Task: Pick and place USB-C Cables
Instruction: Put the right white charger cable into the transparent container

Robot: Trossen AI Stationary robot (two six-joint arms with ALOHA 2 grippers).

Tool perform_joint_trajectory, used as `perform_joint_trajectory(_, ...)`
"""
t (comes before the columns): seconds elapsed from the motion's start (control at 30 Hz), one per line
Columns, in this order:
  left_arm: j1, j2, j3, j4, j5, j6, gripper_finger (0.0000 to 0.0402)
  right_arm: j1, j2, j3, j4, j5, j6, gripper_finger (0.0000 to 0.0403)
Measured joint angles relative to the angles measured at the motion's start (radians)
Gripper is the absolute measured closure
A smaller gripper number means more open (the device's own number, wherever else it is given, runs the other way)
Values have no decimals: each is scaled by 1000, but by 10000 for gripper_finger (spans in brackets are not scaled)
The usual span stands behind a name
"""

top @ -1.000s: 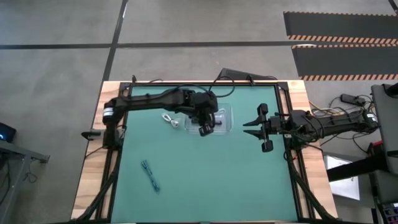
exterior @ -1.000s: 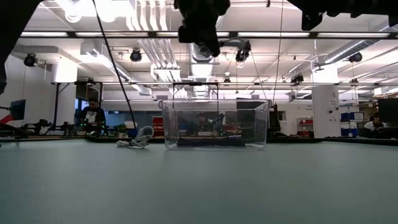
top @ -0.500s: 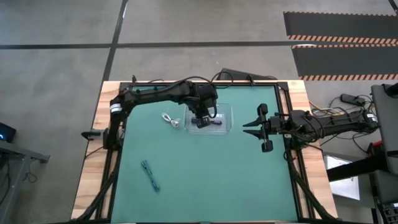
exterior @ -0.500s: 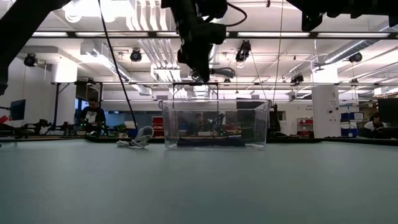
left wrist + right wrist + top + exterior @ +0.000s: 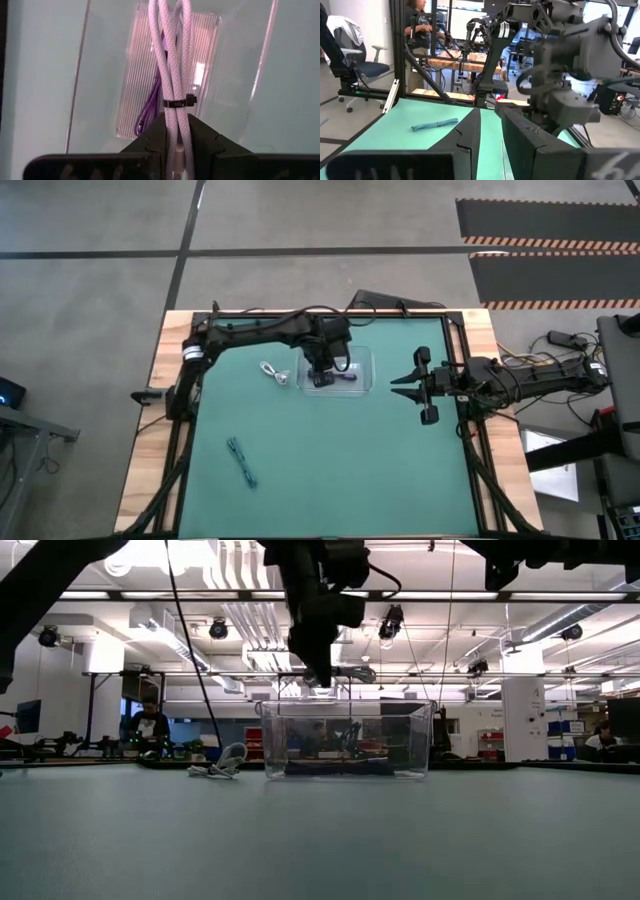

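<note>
Table (image 5: 330,470) green-matted, lab behind — left gripper (image 5: 172,145) jaws clamped on white cable (image 5: 172,65); right gripper (image 5: 487,135) jaws apart.

dark jointed arms (image 5: 260,335), thin black wiring, wedge-shaped black fingers (image 5: 150,142)

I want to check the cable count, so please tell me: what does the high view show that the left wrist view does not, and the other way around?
Only the high view shows the teal-grey cable on the mat, a white cable beside the clear bin, and the waiting right gripper. Only the left wrist view shows the left gripper shut on a white cable bundle. Both show the bin under the left gripper and a dark cable lying in it.
</note>
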Motion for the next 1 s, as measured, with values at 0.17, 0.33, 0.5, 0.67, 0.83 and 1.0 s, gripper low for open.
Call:
perform_joint_trajectory(0.17, 0, 40, 0, 3, 0, 58, 369, 0, 0, 0, -6, 0, -1, 338)
perform_joint_trajectory(0.33, 0, 73, -1, 13, 0, 87, 369, 0, 0, 0, -11, 1, -1, 338)
perform_joint_trajectory(0.5, 0, 93, -1, 30, 0, 109, 369, 0, 0, 0, -17, 2, -1, 337)
perform_joint_trajectory(0.67, 5, 93, -25, 82, 0, 110, 369, 0, 0, 0, -19, 2, -1, 337)
perform_joint_trajectory(0.83, 6, 92, -60, 122, -1, 111, 369, 0, 0, 0, -19, 1, 7, 337)
perform_joint_trajectory(1.0, 6, 92, -79, 140, 0, 109, 369, 0, 0, 0, -19, 1, 8, 337)
